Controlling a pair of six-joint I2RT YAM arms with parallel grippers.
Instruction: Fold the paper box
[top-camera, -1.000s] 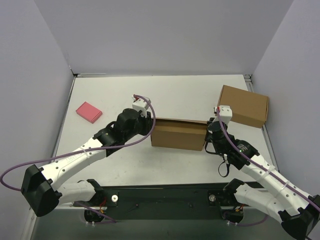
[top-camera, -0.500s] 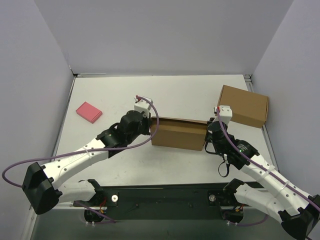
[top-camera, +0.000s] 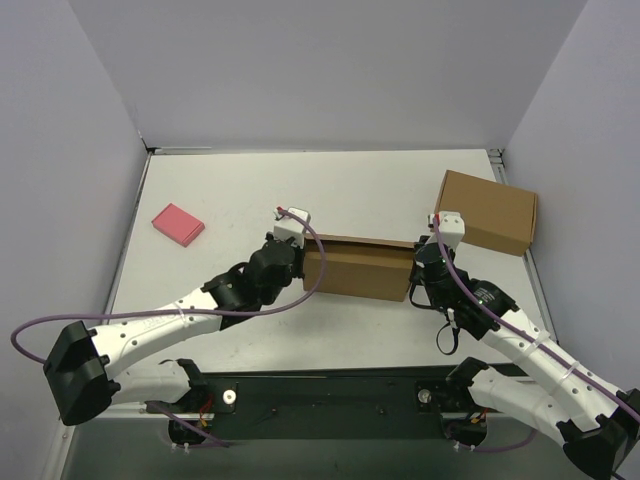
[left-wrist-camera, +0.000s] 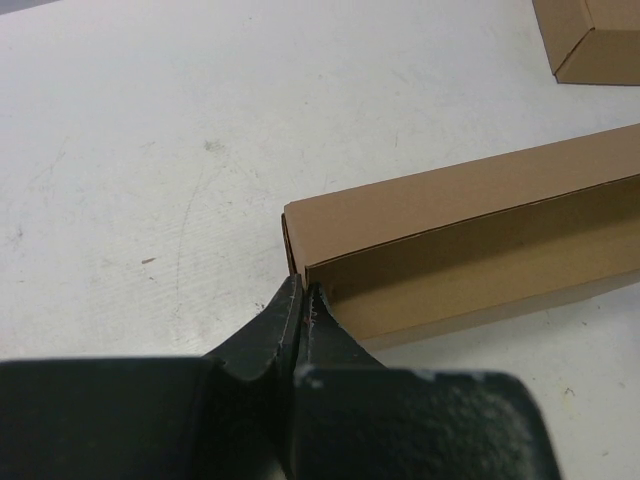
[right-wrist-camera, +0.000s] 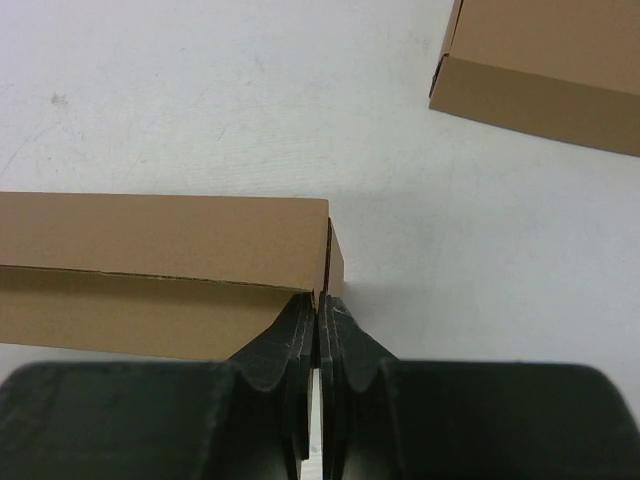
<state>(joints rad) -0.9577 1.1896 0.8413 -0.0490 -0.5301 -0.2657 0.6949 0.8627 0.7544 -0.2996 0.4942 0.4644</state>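
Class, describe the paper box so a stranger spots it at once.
Find the middle of the white table. The paper box is the long, low brown one between the left gripper and right gripper; the squarer brown box sits far right, untouched.

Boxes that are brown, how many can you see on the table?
2. The paper box lies in the middle. The other box sits at the far right. None seems hidden.
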